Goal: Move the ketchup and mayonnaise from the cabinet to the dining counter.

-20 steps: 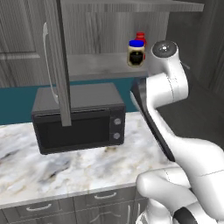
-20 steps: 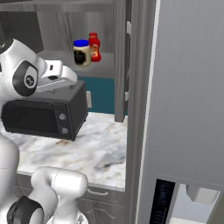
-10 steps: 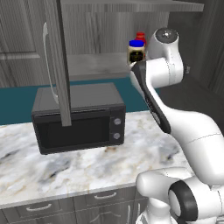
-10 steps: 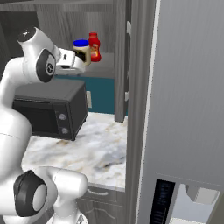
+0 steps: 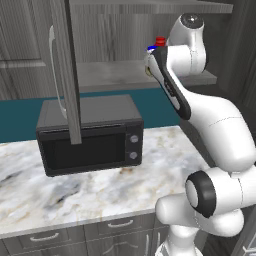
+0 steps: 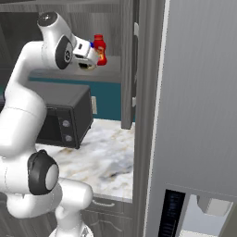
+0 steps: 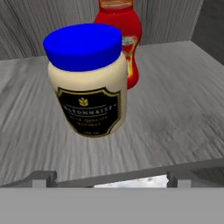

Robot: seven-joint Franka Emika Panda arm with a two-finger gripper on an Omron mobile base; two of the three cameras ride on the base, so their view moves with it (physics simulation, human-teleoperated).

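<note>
- One mayonnaise (image 7: 87, 83) jar: squat, rounded, cream-beige, with a round bright blue lid and a dark label in a gold border. Stands upright on the cabinet (image 7: 175, 100) shelf, near the front edge.
- One ketchup (image 7: 124, 39) bottle: all red, glossy, narrowed at the waist, small label. Stands just behind the jar and to its right in the hand view, partly covered by it.
- Shelf: grey wood grain, flat, with a panelled back wall of the same stuff.
- One gripper (image 6: 91, 58): raised to shelf level, right in front of the jar. Jaws spread wide, pinching nothing.
- One microwave (image 5: 90, 132): black, boxy, two round knobs, on a white-grey marble counter (image 5: 100, 185) under the shelf.
- Open cabinet door (image 5: 64, 70) seen edge-on, with one long silver handle (image 5: 54, 75).
- Two drawer fronts under the counter, each with a silver bar pull.
</note>
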